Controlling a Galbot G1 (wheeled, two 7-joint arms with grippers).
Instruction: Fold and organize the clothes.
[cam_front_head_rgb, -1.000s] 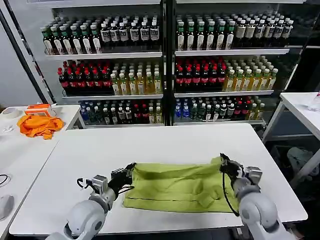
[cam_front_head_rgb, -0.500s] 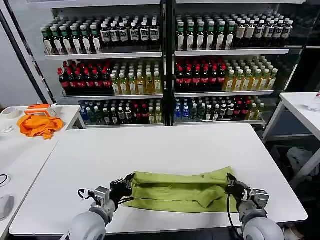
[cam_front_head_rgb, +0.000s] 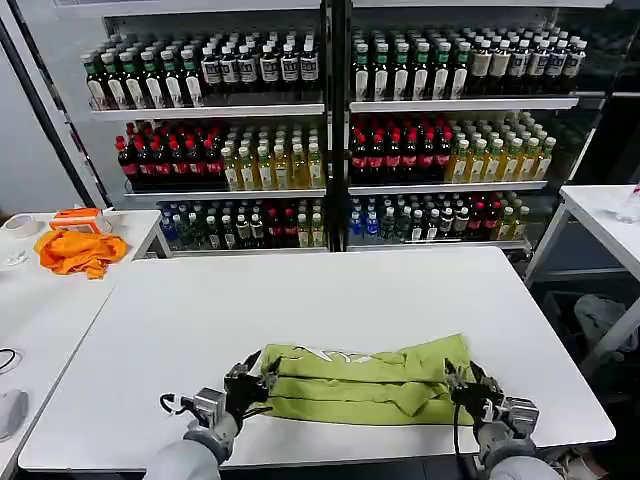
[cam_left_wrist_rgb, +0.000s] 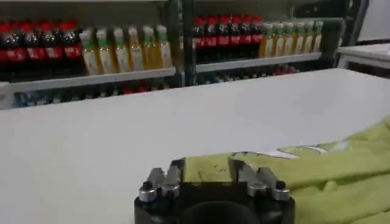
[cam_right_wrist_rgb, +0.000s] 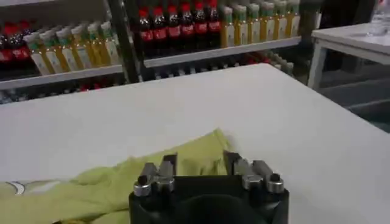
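Observation:
The lime yellow-green T-shirt (cam_front_head_rgb: 360, 380) lies as a long narrow folded band near the front edge of the white table (cam_front_head_rgb: 320, 300). A strip of white print (cam_front_head_rgb: 325, 355) shows along its far fold. My left gripper (cam_front_head_rgb: 252, 378) sits at the band's left end, open, with cloth (cam_left_wrist_rgb: 341, 170) lying between its fingers (cam_left_wrist_rgb: 207, 163). At the right end my right gripper (cam_front_head_rgb: 458, 383) is also open, its fingers spread around a corner of the shirt (cam_right_wrist_rgb: 91, 189) in the right wrist view (cam_right_wrist_rgb: 200, 157).
Drink shelves (cam_front_head_rgb: 330, 130) stand behind the table. A bright orange cloth (cam_front_head_rgb: 78, 250) lies on the side table at the left. Another table (cam_front_head_rgb: 610, 215) stands at the right. Bare tabletop stretches beyond the shirt.
Both grippers drew back toward the near edge, bringing the shirt's far edge over. The shirt became a narrower band with the white print now showing.

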